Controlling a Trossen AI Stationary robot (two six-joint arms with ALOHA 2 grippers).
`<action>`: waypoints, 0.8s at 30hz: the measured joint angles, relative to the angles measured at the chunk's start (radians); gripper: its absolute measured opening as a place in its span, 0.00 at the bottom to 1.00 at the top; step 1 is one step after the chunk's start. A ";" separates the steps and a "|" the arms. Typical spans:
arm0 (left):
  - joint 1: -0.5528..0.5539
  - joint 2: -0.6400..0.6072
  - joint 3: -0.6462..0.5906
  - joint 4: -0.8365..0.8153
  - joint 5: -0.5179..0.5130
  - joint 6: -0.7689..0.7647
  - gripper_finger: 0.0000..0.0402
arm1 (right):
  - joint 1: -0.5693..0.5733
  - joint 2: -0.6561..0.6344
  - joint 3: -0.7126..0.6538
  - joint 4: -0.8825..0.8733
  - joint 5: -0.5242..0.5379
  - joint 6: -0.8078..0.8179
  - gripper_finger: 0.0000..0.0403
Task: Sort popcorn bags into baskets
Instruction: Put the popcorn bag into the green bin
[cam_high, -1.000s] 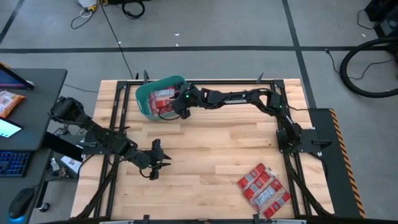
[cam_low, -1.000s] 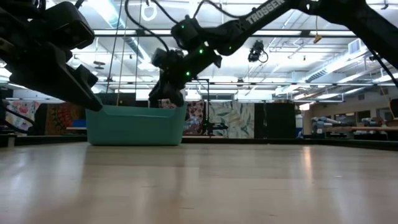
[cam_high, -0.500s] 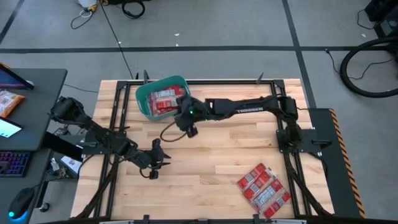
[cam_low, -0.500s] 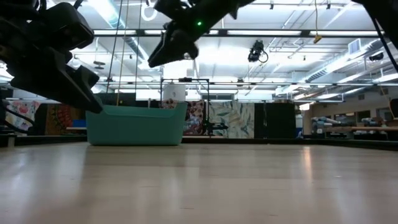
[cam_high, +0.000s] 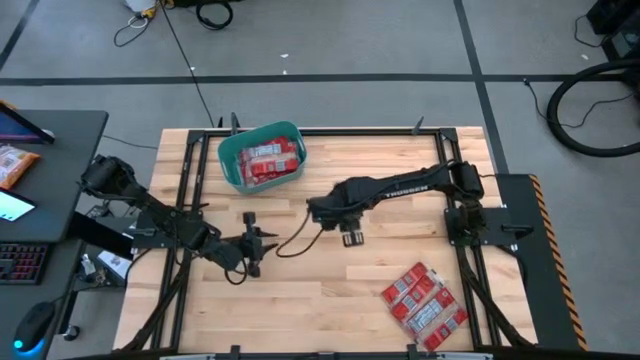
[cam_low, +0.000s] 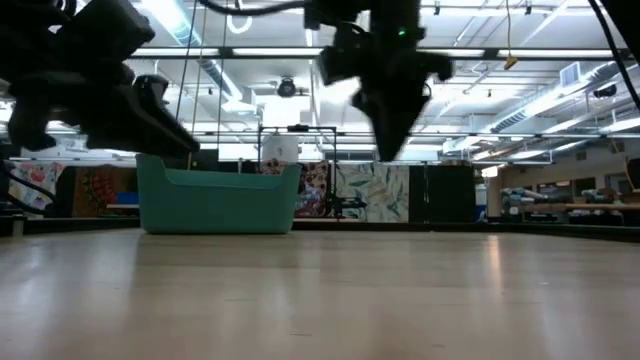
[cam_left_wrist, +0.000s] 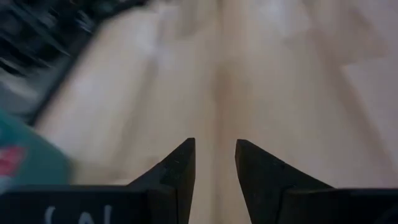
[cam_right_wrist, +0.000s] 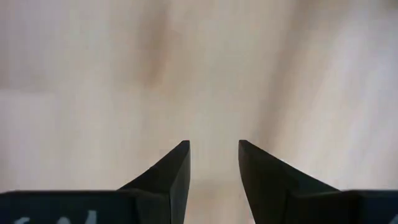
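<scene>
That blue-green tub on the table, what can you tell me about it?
The teal tub is a rectangular plastic bin with rounded corners and a rolled rim. It stands upright on the wooden table's far-left part. Red popcorn bags lie inside. Neither gripper touches it.

You have one teal tub (cam_high: 232, 160) with rounded corners standing upright at the far left of the counter (cam_high: 330, 290). Inside it, red popcorn bags (cam_high: 272, 160) with white print lie flat, filling most of its floor. Well apart from the tub, toward the near right corner, more red bags (cam_high: 424, 300) lie flat in a tight, overlapping cluster, set at a slant.
</scene>
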 joint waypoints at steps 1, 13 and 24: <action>0.000 0.000 0.000 0.016 -0.031 0.035 0.30 | 0.002 0.000 -0.005 -0.037 -0.047 0.064 0.35; 0.106 0.000 0.000 0.165 -0.100 0.310 0.30 | 0.164 -0.064 -0.226 -0.185 -0.313 0.473 0.35; 0.229 0.000 0.000 0.277 0.078 0.474 0.30 | 0.391 -0.216 -0.391 0.055 -0.515 1.010 0.32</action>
